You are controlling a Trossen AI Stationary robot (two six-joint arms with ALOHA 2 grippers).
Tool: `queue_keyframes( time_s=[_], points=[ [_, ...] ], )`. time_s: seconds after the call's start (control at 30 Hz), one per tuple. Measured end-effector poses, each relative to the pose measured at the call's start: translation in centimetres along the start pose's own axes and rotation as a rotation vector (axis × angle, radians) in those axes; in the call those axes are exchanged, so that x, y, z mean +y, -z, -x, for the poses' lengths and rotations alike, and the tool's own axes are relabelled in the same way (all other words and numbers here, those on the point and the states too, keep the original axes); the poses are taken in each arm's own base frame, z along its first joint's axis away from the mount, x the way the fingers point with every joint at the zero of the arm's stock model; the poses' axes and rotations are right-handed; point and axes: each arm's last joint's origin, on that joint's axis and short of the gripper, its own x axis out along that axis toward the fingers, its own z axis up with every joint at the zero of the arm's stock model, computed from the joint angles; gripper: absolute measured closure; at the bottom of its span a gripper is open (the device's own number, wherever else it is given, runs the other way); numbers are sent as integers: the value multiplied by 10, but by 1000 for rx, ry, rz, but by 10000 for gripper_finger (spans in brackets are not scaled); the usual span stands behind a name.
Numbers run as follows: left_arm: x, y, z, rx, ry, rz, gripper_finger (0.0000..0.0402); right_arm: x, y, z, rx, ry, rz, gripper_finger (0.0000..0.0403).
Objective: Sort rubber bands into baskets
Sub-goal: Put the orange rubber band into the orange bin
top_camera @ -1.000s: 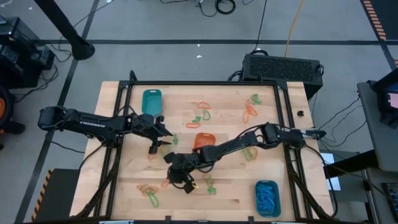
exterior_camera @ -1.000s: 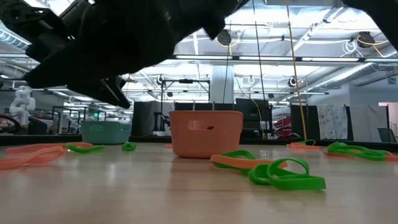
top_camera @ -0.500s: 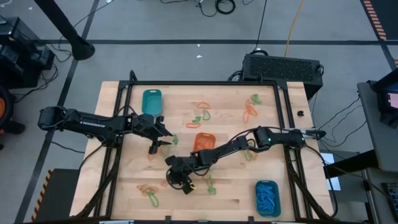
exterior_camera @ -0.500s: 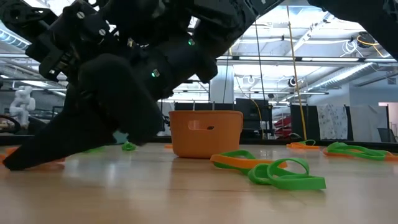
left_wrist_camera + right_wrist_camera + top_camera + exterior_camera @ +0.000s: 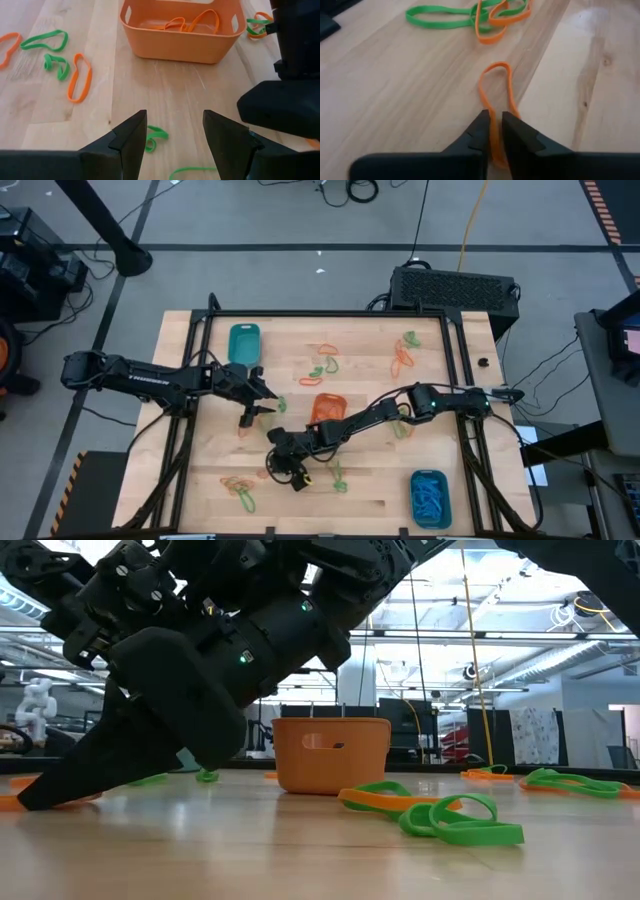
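— Between the right gripper's (image 5: 493,131) fingertips, what is lying there?
— One orange rubber band (image 5: 496,95), flat on the wooden table (image 5: 370,490); the fingers are pinching around it, almost closed, near the table's front edge.
— And the baskets?
— Just behind that arm, the orange basket (image 5: 178,31) is holding a few orange bands. The blue basket (image 5: 431,497) at the front right is carrying blue loops; I cannot tell what the teal basket (image 5: 244,344) contains.
— The left gripper (image 5: 172,135)?
— Hovering spread and holding nothing, beside a green band (image 5: 154,139).
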Motion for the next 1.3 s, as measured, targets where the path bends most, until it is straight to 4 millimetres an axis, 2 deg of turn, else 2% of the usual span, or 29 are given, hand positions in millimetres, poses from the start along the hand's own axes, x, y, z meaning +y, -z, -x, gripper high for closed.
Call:
queue_keyframes(
  time_s=[0.1, 0.23, 0.43, 0.67, 0.77, 1.0, 1.17, 1.3],
  points=[
    [0, 0, 0, 0, 0, 0, 200, 0, -3, 8, 44, -5, -7, 393],
    [0, 0, 0, 0, 0, 0, 200, -1, -17, 26, 53, 5, -54, 397],
    [0, 0, 0, -2, 1, 3, 200, 0, -51, 78, 92, 39, -128, 401],
    [-4, -17, 2, -55, 130, 60, 200, 11, -63, 139, 309, 169, -237, 402],
    [-12, -25, 3, -73, 189, 38, 200, 16, -57, 158, 446, 221, -284, 402],
    [-34, -45, 5, -119, 286, -37, 200, 16, -41, 175, 657, 315, -346, 402],
    [-50, -57, 9, -149, 347, -88, 200, 6, -36, 173, 674, 353, -337, 403],
    [-56, -59, 9, -154, 343, -111, 200, -3, -34, 175, 679, 377, -345, 402]
  ],
)
